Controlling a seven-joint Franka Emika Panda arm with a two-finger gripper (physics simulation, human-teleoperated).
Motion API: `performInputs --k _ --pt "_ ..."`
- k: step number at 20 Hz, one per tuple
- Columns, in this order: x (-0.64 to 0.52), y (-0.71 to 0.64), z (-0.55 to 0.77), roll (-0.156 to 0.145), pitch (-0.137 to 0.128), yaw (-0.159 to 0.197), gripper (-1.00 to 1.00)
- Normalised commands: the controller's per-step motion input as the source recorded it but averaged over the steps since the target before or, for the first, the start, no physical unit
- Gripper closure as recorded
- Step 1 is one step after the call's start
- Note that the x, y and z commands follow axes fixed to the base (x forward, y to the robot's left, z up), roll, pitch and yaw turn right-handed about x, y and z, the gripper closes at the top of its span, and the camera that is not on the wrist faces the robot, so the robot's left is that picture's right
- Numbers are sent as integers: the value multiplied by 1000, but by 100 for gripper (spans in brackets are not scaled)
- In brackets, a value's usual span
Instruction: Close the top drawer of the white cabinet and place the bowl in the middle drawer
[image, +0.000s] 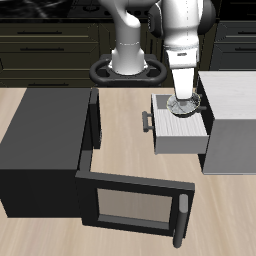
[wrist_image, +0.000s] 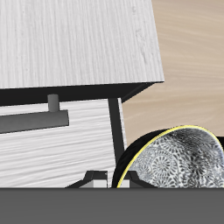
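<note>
No text, label, brand, number or sign can be read in either view. The white cabinet (image: 225, 125), its open drawer (image: 180, 135) and the large black box (image: 45, 145) all show plain, unmarked surfaces. The bowl (wrist_image: 179, 162) carries only a glinting pattern inside, with no letters or figures in it.
</note>
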Motion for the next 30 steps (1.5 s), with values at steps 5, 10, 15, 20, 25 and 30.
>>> performInputs --k 5,10,15,20,25,30 --pt "-184 161 -175 32 47 -4 100" --pt "-248 86 -245 22 54 -3 100" --pt "-157 51 -226 24 40 5 100" --pt "-167 -80 -156 3 36 -10 100" --pt "-92 2 2 -5 0 -23 100" --pt "-49 117 98 22 -13 -14 100"
